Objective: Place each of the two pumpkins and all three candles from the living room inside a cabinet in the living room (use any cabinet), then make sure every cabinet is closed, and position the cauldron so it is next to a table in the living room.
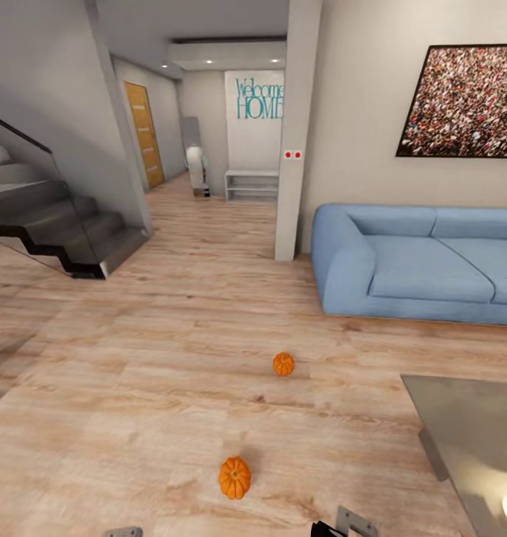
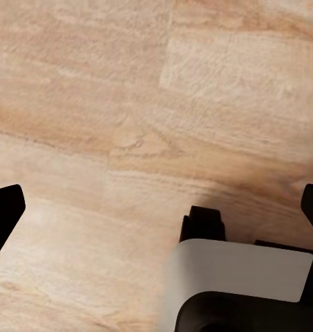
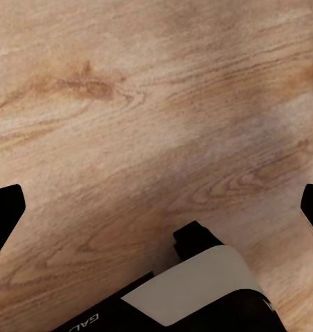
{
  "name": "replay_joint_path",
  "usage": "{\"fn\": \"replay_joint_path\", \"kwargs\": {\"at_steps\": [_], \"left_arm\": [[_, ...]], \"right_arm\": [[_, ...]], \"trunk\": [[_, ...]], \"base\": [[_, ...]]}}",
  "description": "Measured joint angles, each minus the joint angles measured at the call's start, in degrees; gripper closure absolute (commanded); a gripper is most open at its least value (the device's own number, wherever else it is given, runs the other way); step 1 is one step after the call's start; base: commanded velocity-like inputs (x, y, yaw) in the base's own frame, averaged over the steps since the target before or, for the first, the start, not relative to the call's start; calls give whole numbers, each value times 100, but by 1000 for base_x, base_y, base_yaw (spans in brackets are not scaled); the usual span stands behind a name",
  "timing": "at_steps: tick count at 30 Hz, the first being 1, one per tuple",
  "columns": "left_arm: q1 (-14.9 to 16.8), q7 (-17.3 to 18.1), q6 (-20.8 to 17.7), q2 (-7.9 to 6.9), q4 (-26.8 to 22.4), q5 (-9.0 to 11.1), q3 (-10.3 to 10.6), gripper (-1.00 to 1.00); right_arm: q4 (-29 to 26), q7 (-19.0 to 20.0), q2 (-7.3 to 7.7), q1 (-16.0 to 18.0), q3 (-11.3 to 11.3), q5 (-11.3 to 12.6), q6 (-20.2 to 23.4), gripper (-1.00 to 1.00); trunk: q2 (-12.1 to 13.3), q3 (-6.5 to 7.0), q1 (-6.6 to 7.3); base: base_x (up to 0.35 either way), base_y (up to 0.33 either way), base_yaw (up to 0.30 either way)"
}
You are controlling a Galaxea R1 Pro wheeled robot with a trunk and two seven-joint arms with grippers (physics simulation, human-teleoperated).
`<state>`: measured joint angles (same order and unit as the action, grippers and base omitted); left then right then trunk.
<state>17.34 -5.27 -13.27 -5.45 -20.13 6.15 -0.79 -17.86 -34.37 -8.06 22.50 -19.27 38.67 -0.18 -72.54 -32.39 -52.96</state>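
Little of the job looks done from where I stand: both pumpkins lie out on the wood floor [image 1: 134,350], the nearer pumpkin [image 1: 234,477] a little left of the farther pumpkin [image 1: 283,364], which sits toward the blue sofa [image 1: 402,268]. The glass-topped bench [image 1: 470,440] juts in at the right, its near corner well apart from both pumpkins. No candles, cabinet or cauldron appear here, so I'd judge all of that lies ahead. The left end effector [image 2: 156,207] hangs over bare floor with its fingers spread wide and nothing between them; the right end effector [image 3: 156,207] is likewise splayed and empty, pointed down at the boards.
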Motion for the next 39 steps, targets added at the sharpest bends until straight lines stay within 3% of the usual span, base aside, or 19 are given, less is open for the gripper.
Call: {"fn": "replay_joint_path", "kwargs": {"at_steps": [39], "left_arm": [[1,0,0,0,0,0,0,-100]], "right_arm": [[2,0,-3,0,-6,-9,0,-100]], "trunk": [[0,0,0]], "base": [[248,-146,0]]}}
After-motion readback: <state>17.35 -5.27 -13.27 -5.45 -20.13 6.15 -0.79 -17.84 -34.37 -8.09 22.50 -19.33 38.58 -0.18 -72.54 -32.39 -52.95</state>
